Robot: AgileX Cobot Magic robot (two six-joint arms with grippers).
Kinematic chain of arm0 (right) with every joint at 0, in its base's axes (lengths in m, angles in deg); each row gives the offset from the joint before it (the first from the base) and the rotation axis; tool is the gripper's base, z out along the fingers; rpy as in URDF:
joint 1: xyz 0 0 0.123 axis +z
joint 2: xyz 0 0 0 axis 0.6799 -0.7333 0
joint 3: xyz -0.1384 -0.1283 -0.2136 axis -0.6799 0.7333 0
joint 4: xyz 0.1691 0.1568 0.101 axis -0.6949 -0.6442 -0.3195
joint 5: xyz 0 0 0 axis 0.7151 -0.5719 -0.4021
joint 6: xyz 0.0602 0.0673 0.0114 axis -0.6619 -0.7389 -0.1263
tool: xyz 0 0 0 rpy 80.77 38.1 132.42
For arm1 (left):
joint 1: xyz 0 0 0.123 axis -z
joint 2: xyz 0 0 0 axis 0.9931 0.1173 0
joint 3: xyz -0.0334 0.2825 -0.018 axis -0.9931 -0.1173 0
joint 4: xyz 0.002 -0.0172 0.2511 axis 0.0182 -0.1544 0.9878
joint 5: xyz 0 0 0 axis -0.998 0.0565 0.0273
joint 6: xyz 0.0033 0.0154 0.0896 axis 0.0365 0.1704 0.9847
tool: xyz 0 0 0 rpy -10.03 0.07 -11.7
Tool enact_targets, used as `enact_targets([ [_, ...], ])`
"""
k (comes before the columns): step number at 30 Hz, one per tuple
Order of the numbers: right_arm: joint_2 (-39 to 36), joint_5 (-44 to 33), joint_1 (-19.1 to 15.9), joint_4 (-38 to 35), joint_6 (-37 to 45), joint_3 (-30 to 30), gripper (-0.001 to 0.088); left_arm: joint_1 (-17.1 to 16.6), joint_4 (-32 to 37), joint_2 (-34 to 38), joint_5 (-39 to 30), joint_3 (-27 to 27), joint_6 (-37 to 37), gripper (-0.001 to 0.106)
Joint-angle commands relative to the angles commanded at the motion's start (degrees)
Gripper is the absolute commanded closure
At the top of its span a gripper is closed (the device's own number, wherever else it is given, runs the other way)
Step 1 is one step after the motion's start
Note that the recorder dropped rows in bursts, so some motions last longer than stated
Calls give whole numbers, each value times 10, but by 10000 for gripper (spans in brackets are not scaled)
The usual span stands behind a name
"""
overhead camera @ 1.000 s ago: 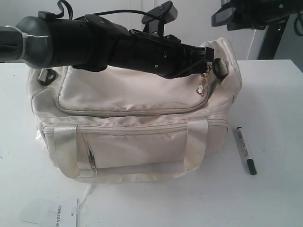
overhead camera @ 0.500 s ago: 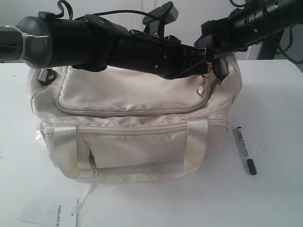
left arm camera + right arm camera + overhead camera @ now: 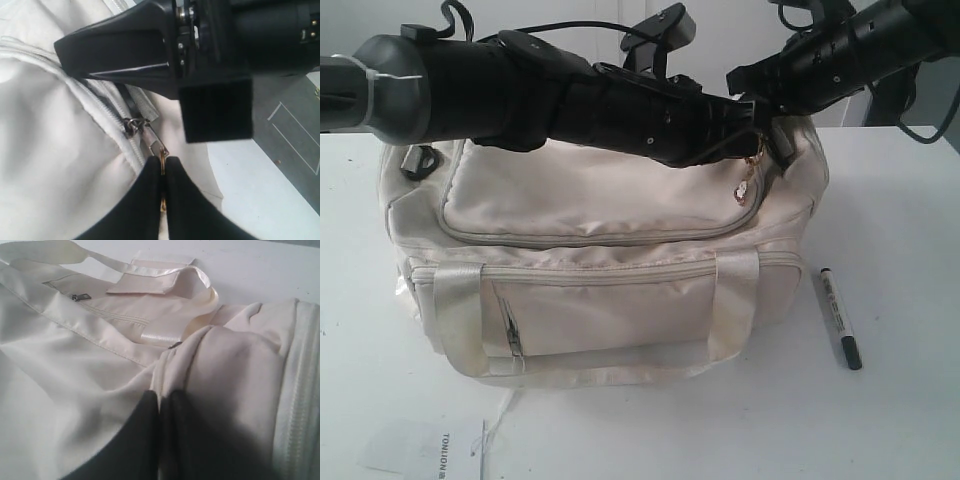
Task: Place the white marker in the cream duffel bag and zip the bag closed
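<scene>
**Both grippers on the bag, marker on the table**

The white table (image 3: 910, 250) carries the cream duffel bag (image 3: 600, 200), which stands in the middle with its front pocket and handles facing the camera. The left arm (image 3: 520, 95) lies across the top of the bag, and the right arm (image 3: 860, 45) comes in from the upper right. They meet at the right end of the bag.

The left gripper (image 3: 162, 167) has its fingers (image 3: 145, 200) pressed together on the gold zip pull (image 3: 161, 152). The right gripper (image 3: 160, 400) has its fingers (image 3: 140, 440) closed on a fold of the cream fabric just beside the zipper.

The white marker (image 3: 840, 318) lies flat on the table, to the right of the bag and apart from it, outside the bag. A small gold charm (image 3: 745, 190) hangs under the left gripper.
</scene>
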Motion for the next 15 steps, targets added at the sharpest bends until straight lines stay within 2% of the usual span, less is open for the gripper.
enact_targets([
  [15,0,26,0,-1,-51,-12,868,0,0,0,-53,0,-2,1053],
])
